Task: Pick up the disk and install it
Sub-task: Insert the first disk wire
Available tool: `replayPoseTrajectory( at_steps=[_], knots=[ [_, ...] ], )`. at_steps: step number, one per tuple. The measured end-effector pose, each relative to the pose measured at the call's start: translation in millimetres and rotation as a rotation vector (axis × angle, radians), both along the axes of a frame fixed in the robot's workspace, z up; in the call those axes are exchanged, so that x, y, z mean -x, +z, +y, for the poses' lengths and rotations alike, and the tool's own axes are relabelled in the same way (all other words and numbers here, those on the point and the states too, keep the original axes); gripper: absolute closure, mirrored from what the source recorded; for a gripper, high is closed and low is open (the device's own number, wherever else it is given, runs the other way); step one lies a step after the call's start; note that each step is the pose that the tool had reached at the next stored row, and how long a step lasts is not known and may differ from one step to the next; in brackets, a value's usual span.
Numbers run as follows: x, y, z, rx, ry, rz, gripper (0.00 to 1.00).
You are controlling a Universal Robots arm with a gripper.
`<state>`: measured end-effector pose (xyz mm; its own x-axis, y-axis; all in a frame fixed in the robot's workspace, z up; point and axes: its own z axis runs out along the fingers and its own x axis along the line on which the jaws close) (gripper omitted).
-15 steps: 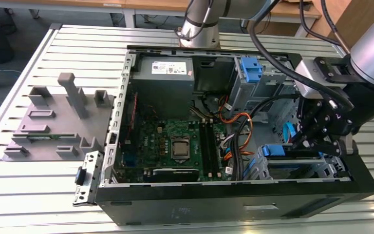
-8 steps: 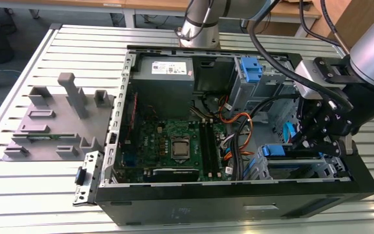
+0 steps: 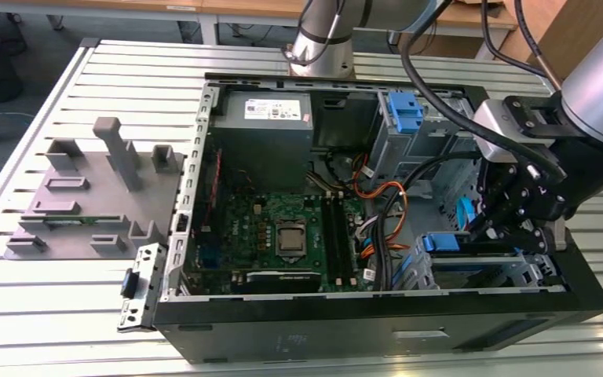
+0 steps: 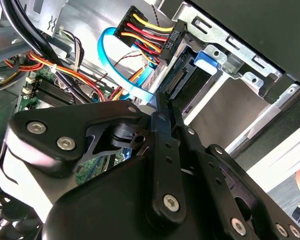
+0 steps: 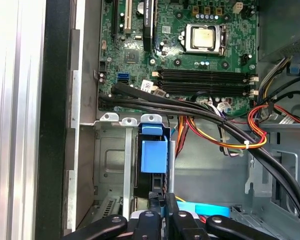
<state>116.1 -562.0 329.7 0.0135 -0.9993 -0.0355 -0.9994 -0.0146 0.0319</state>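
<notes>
The disk (image 3: 443, 242) stands on edge in the metal drive cage (image 3: 490, 275) at the near corner of the open computer case, on the exterior view's right. Its blue carrier tab (image 5: 154, 150) faces the motherboard, and its black connector edge (image 4: 176, 82) shows among the cables. My gripper (image 3: 487, 233) hangs right over the cage, just beside the blue tab. Its two black fingers (image 5: 157, 202) are pressed together and shut at the disk's upper edge (image 4: 159, 102). I see nothing held between them.
Black, orange and light blue cables (image 5: 215, 125) run across the cage toward the motherboard (image 3: 280, 228). A grey power supply box (image 3: 267, 110) and a blue latch (image 3: 407, 110) sit at the case's far side. A grey fixture (image 3: 92, 188) stands on the slatted table at the exterior view's left.
</notes>
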Motion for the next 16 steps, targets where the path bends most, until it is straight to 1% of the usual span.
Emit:
replayPoseTrajectory(
  at_steps=[9, 10, 12, 14, 16],
  knots=[
    [0.0, -0.4, 0.0, -0.0005, 0.000, 0.0000, 0.83],
    [0.0, -0.4, 0.0, -0.0005, 0.000, 0.0000, 0.76],
    [0.0, 0.0, 0.0, 0.0000, 0.000, 0.0000, 0.76],
    [0.0, 2.9, 0.0, -0.0003, 0.000, 0.0000, 0.76],
    [0.0, 8.1, 0.0, -0.0003, 0.000, 0.0000, 0.76]
  ],
)
